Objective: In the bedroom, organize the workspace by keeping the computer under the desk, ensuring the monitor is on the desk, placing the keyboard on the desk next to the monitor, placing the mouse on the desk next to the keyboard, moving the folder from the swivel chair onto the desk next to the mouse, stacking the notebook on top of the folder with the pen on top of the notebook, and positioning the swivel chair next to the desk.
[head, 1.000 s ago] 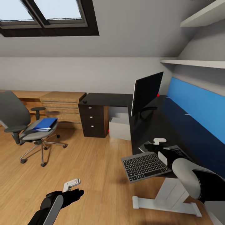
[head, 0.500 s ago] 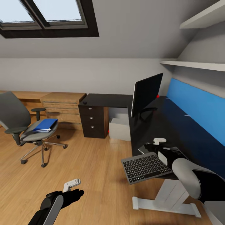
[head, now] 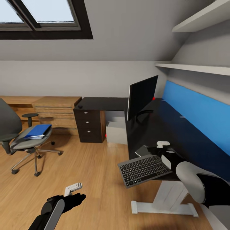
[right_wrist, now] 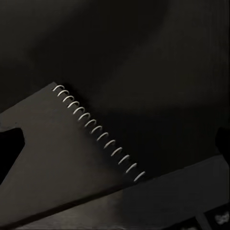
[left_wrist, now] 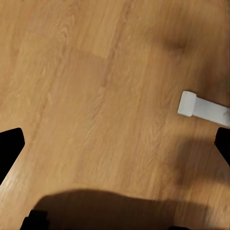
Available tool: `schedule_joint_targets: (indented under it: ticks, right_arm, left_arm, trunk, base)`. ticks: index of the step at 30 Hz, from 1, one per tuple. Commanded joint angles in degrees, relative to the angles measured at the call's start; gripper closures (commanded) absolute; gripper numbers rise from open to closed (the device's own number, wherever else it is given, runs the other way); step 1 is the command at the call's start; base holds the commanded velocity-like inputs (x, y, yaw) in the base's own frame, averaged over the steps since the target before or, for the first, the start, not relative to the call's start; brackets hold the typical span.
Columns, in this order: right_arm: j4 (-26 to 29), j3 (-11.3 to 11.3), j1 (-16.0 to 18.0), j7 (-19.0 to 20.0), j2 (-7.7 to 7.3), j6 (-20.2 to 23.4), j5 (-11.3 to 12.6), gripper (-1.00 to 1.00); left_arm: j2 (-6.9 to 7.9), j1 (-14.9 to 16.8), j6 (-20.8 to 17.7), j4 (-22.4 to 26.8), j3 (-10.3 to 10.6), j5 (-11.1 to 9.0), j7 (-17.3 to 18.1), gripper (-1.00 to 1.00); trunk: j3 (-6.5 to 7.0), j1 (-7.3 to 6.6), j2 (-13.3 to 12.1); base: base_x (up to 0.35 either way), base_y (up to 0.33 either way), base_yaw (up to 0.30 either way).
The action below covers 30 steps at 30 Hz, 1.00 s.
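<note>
Overhanging the desk (head: 179, 134) front edge, the keyboard (head: 143, 170) sits below the open, empty right gripper (head: 158, 151), just beside a spiral notebook (right_wrist: 62, 158). Left gripper (head: 74, 191): spread, idle above the wooden floor (head: 92, 179).

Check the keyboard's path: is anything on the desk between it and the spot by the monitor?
Yes. A dark spiral notebook lies on the desk right beside the keyboard, between it and the monitor. Beyond it the desktop looks bare.
</note>
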<state>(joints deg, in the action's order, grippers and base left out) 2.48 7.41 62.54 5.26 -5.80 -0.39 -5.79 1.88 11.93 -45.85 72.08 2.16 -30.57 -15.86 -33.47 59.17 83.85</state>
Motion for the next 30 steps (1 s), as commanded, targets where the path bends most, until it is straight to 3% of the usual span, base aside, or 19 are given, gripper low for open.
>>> schedule_joint_targets:
  ticks: [1, 10, 30]
  right_arm:
    - [-0.02, 0.5, 0.04, 0.19, 0.0, -0.04, -0.6, -1.0]
    - [-0.09, 0.5, 0.04, 0.19, 0.08, -0.04, -0.63, -1.0]
    - [-0.06, 0.5, 0.04, 0.17, -0.03, -0.25, -0.71, -1.0]
  left_arm:
    - [0.06, 0.02, -0.11, 0.07, 0.12, -0.61, -0.57, -1.0]
    - [0.2, 0.02, 0.71, 0.08, 0.13, -0.55, -0.57, -1.0]
    - [0.35, 0.02, 0.94, 0.28, -0.31, -0.54, -0.8, -1.0]
  trunk:
    - [0.01, 0.0, 0.03]
    - [0.38, 0.0, 0.03]
    - [0.4, 0.0, 0.03]
  base:
    - [0.006, 0.0, -0.231]
    - [0.183, 0.0, -0.197]
    - [0.131, -0.026, -0.01]
